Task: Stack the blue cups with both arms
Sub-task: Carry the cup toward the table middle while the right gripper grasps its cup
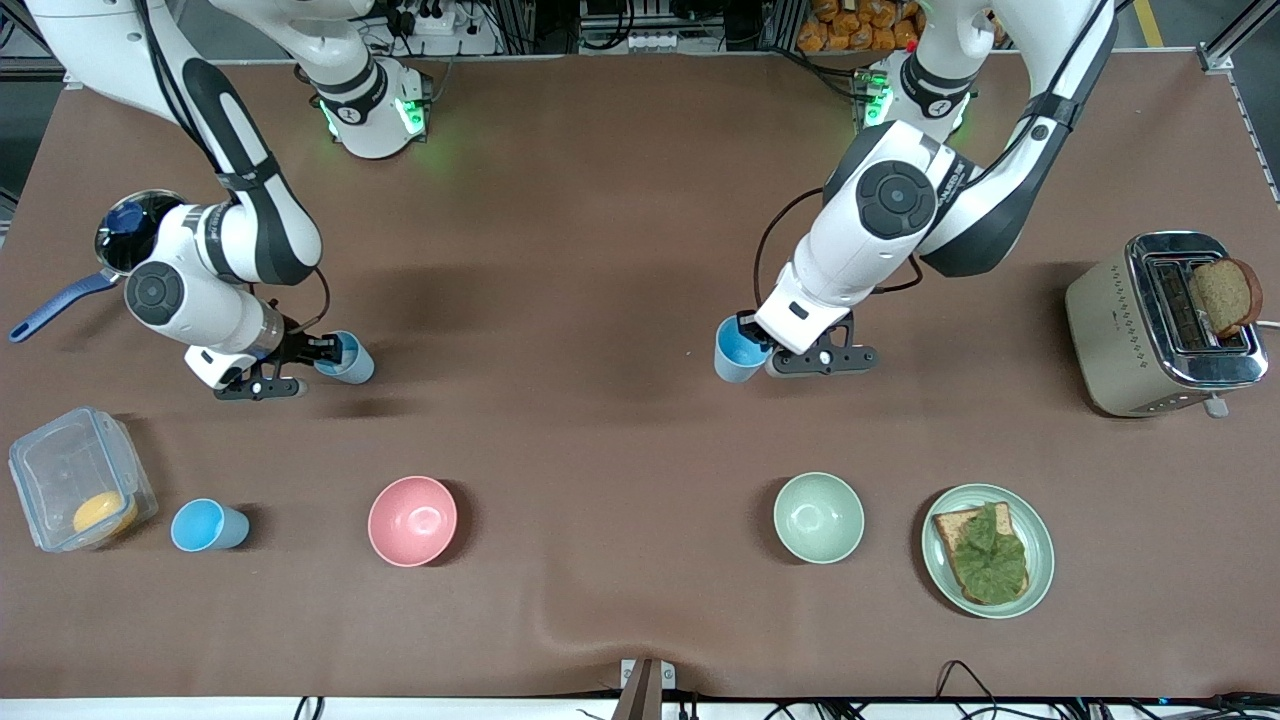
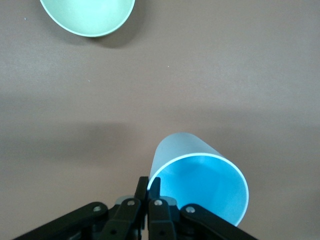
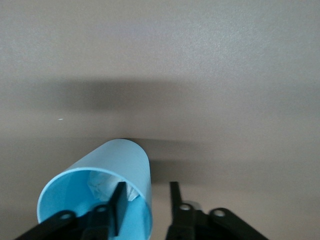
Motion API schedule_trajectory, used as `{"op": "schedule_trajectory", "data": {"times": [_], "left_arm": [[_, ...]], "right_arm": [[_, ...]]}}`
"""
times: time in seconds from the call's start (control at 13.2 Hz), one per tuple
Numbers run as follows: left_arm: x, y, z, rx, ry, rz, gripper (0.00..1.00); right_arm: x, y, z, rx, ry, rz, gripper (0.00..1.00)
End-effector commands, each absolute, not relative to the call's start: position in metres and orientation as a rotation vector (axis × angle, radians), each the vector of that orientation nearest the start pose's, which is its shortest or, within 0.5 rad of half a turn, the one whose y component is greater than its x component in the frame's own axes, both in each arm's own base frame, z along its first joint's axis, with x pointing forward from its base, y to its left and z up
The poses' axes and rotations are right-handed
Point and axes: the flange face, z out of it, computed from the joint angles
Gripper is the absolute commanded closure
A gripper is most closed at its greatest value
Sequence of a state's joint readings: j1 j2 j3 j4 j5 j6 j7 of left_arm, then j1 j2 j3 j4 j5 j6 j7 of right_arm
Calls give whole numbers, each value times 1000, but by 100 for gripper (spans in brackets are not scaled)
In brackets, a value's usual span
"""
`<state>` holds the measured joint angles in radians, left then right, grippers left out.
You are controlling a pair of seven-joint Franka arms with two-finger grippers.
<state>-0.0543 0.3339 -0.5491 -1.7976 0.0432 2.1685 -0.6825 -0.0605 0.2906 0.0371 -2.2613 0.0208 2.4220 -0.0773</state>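
Three blue cups show in the front view. My left gripper (image 1: 752, 345) is shut on the rim of one blue cup (image 1: 738, 350) in the middle of the table, toward the left arm's end. In the left wrist view its fingers (image 2: 143, 187) pinch that cup's (image 2: 200, 185) wall. My right gripper (image 1: 335, 350) is open astride the rim of a second cup (image 1: 350, 358). In the right wrist view one finger (image 3: 120, 197) is inside this cup (image 3: 107, 165) and the other is outside, clear of the wall. A third cup (image 1: 208, 525) stands alone, nearer the front camera.
A pink bowl (image 1: 412, 520) and a green bowl (image 1: 818, 517) sit nearer the front camera, the green bowl (image 2: 90, 17) showing in the left wrist view too. Beside it is a plate with topped toast (image 1: 988, 550). A toaster (image 1: 1165, 320), a clear container (image 1: 75, 490) and a pan (image 1: 130, 235) stand at the table's ends.
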Motion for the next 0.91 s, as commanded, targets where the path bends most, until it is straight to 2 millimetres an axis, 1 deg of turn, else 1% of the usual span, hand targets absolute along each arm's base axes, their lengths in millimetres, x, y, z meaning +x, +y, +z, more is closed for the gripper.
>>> {"op": "schedule_trajectory", "data": {"times": [0.0, 0.15, 0.23, 0.38, 0.53, 0.6, 0.68, 0.76, 0.83], "left_arm": [[551, -342, 416, -3288, -198, -33, 100], [552, -339, 436, -3270, -208, -7, 100], [553, -338, 441, -3266, -214, 5, 100], [554, -338, 450, -3271, -224, 11, 100], [554, -338, 455, -3263, -253, 20, 100], [554, -337, 455, -3261, -255, 23, 100], [555, -336, 458, -3264, -262, 16, 100], [557, -336, 465, -3270, -267, 2, 100], [556, -337, 471, -3263, -262, 18, 100]], "right_arm": [[528, -7, 228, -3101, 0, 198, 100], [535, -1, 242, -3098, -19, 222, 100], [541, 7, 251, -3096, -39, 232, 100], [549, 30, 268, -3066, -56, 224, 100], [551, 59, 281, -3059, -37, 219, 100], [550, 86, 290, -3066, 2, 235, 100], [551, 117, 301, -3073, 48, 238, 100], [549, 146, 308, -3079, 82, 226, 100], [547, 169, 312, -3072, 126, 216, 100]]}}
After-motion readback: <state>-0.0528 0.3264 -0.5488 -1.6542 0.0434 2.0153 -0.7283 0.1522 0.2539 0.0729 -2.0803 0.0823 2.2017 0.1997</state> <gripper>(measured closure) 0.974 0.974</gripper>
